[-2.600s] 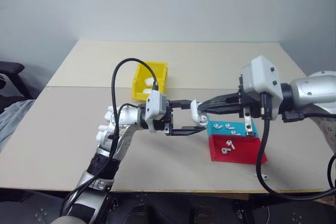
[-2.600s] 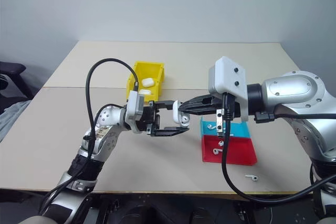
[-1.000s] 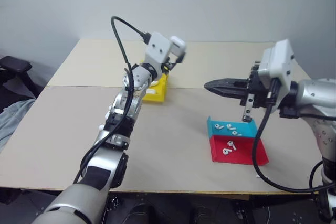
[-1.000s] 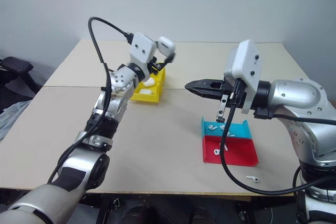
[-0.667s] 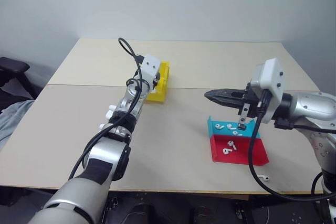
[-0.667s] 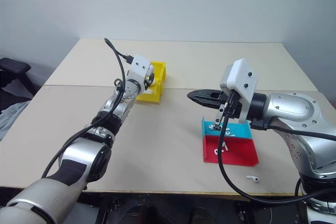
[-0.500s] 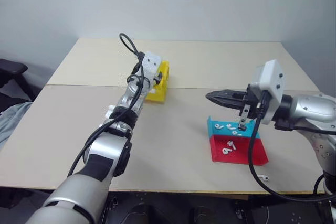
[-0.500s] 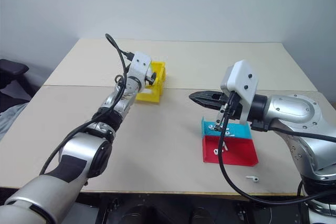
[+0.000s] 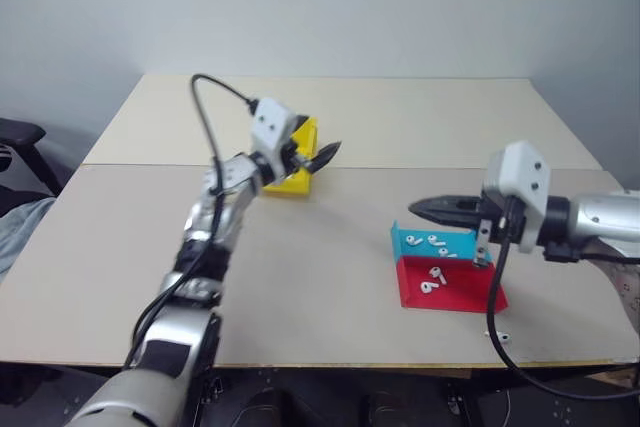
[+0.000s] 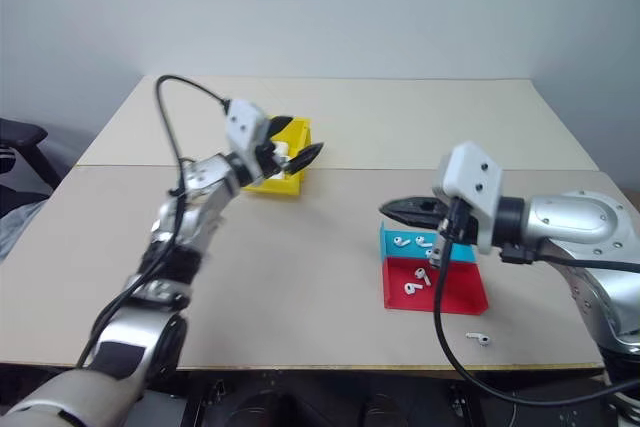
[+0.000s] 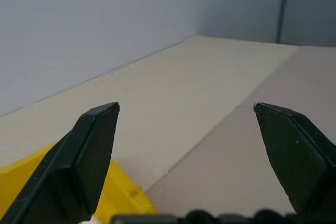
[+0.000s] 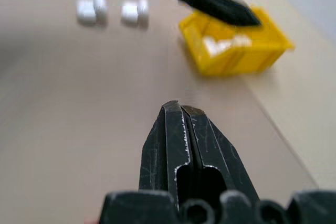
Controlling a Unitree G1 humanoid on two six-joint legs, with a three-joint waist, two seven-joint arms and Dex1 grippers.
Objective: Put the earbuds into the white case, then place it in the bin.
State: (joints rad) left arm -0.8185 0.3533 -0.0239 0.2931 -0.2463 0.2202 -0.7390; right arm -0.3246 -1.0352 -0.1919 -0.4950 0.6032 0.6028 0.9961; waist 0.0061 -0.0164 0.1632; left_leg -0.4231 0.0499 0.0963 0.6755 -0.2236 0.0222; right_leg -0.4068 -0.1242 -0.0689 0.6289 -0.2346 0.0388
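Note:
The yellow bin stands on the table at the left of centre, with white cases lying inside it. My left gripper hovers at the bin's right side, open and empty; its wide-apart fingers show in the left wrist view over a corner of the bin. My right gripper is shut and empty, pointing left just above the trays. Several earbuds lie in the blue and red trays, and one earbud lies loose on the table.
A shallow blue tray sits right behind a shallow red tray at the right front. The table's front edge runs close in front of the loose earbud. The right wrist view looks across bare tabletop to the bin.
A second ago my left gripper held a white case above the bin; it dipped into the bin, opened and has drawn back empty. My right gripper has sunk toward the trays.

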